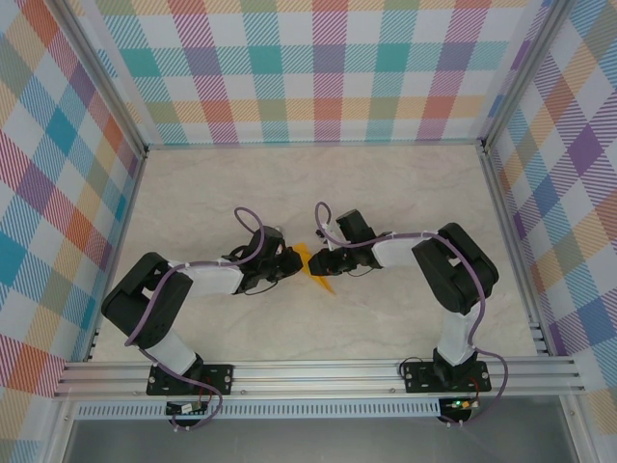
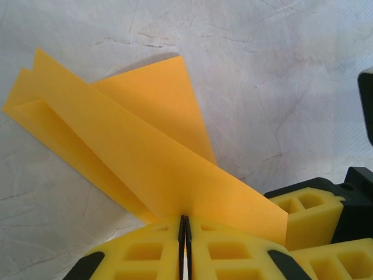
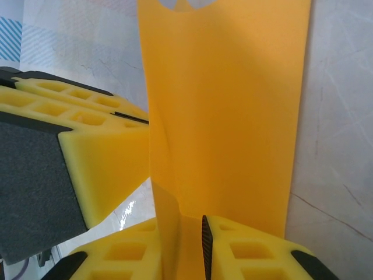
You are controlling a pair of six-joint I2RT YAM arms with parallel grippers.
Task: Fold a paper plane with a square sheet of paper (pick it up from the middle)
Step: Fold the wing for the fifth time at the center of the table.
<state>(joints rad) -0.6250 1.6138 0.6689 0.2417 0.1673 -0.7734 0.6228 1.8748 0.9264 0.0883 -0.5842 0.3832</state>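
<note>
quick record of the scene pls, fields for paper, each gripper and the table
paper sheet: orange-yellow, folded into layers, mid-table
left gripper: slightly open at the paper sheet
right gripper: paper sheet runs between its fingers, grip unclear
table: pale marble-look top
</note>
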